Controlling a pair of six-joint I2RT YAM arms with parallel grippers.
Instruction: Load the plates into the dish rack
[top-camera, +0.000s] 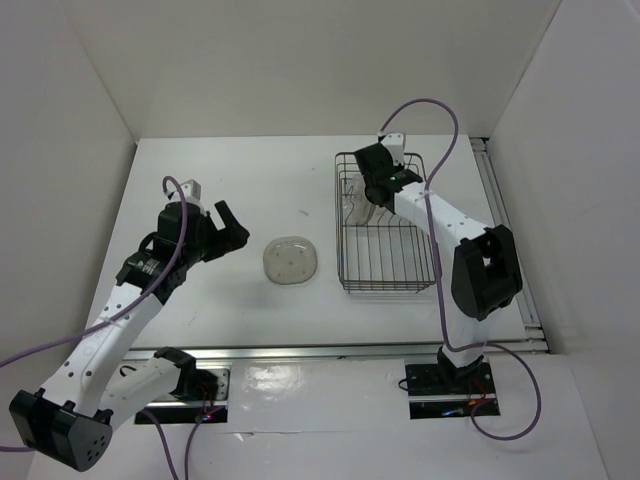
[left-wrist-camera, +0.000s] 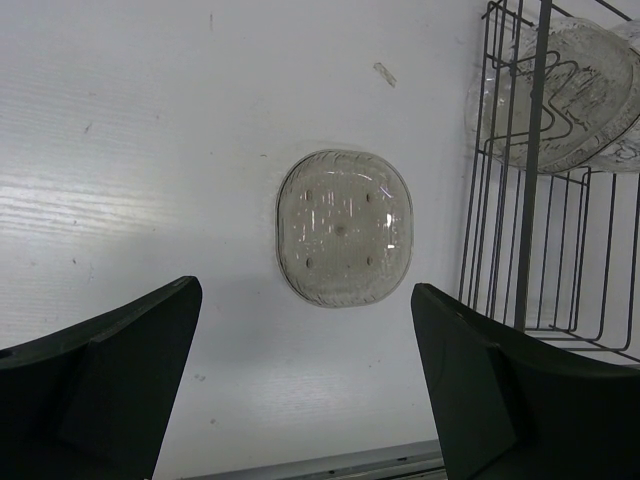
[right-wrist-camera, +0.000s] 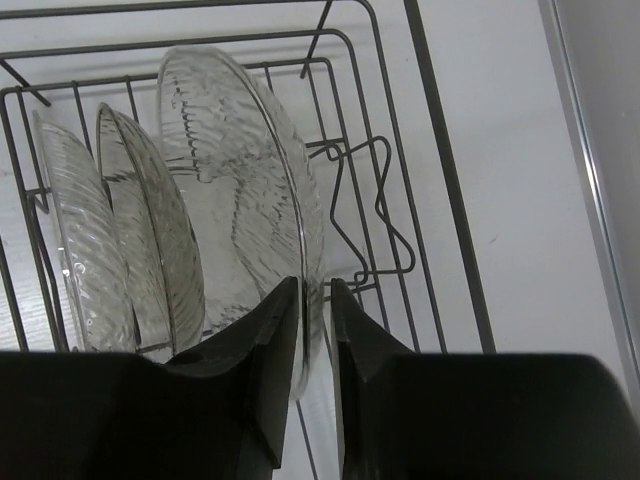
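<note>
Clear ribbed plastic is pinched between the fingers of my right gripper: it grips one plate by the rim and holds it on edge inside the dish rack, toward the rack's far end. Two more plates stand in the rack's slots just beside the held one. The nearer of them is close enough to knock. I judge the step in hand to be seating and release. I'd lower until the rim rests between two upright wires. I'd part the fingers only a little and check the plate leans on the wire, not on its neighbour. Then I'd back out along the plate's own plane so a finger doesn't drag it over. The fourth plate, smoky with faint dots, lies flat just left of the rack. My left gripper hangs further left of the rack, fingers spread wide and holding nothing. The table under the rack is white, smooth and faintly scuffed, with a small mark left of the rack's far corner. White panels close in beyond the rack, and a metal rail runs along its right side.
</note>
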